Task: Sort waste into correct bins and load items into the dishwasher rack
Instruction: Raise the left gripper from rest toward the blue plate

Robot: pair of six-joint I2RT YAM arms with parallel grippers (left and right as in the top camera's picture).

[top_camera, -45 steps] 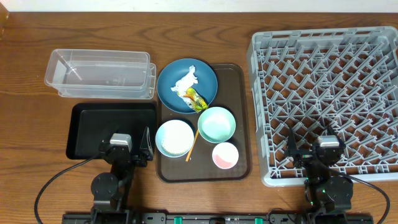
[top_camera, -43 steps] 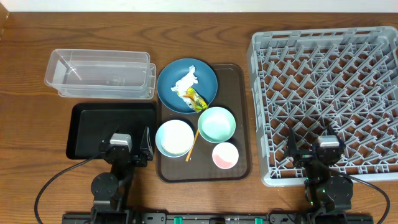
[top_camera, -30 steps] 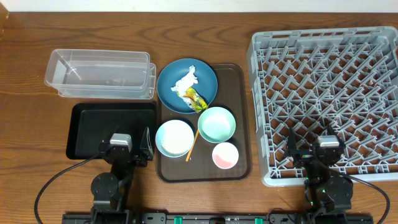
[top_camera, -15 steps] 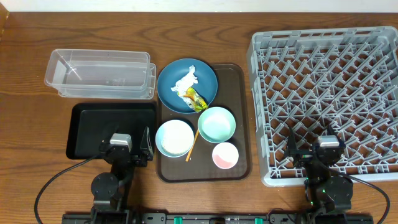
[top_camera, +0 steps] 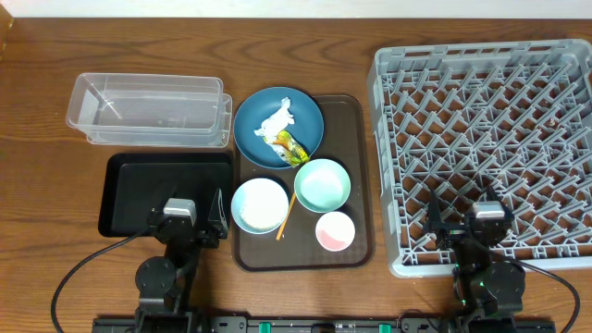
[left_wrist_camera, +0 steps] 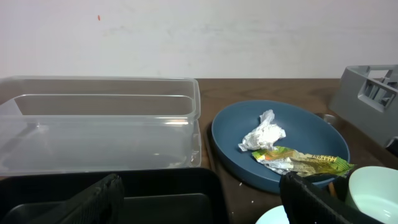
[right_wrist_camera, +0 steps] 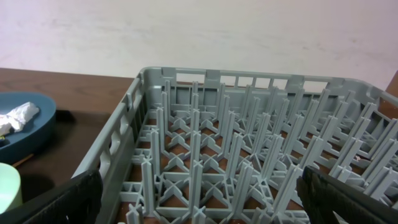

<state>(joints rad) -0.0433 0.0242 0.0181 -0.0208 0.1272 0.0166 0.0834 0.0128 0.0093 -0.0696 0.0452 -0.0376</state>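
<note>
The dark blue plate holds the crumpled white napkin and the yellow-green wrapper. In the left wrist view the plate, napkin and wrapper lie ahead to the right. The white-blue bowl, mint bowl, pink cup and chopstick sit on the brown tray. A few rice grains lie beside the plate. My left gripper is open and empty over the black tray. My right gripper is open over the near edge of the grey rack.
The clear tub stands behind the black tray, left of the plate. The brown serving tray lies between the black tray and the rack. The rack's upright pegs fill the right wrist view.
</note>
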